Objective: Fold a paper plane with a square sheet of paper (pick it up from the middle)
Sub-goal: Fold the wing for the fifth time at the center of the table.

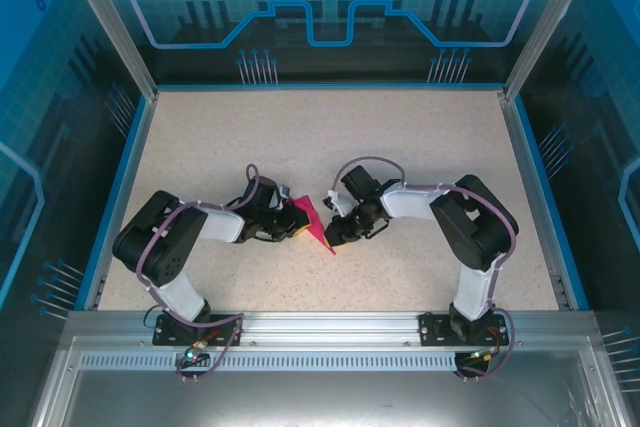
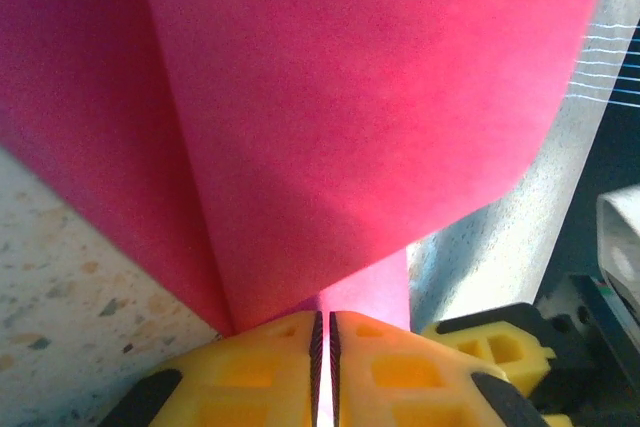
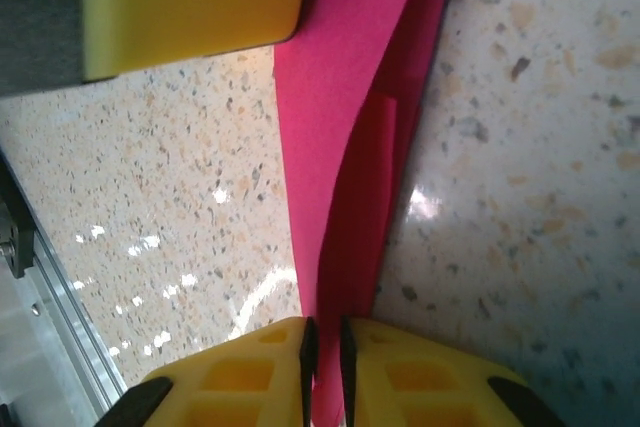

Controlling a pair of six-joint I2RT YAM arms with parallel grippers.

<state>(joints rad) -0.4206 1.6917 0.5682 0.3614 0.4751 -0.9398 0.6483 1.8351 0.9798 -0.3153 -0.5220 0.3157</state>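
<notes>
Both arms bend inward, left gripper (image 1: 283, 219) and right gripper (image 1: 335, 232) facing, jaws slightly open around the paper (image 1: 313, 219).

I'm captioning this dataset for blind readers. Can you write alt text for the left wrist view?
Folded magenta-pink paper spreads across the upper frame, its layers narrowing down into the left gripper, whose yellow fingers are slightly open around it at the bottom edge. Speckled table shows at lower left and right.

The surface (image 1: 330, 137) lies bare from 9 through 12 to 3 o'clock, while the left arm (image 1: 170, 247), folded pink paper (image 1: 312, 222) and right arm (image 1: 470, 222) crowd the centre.
</notes>
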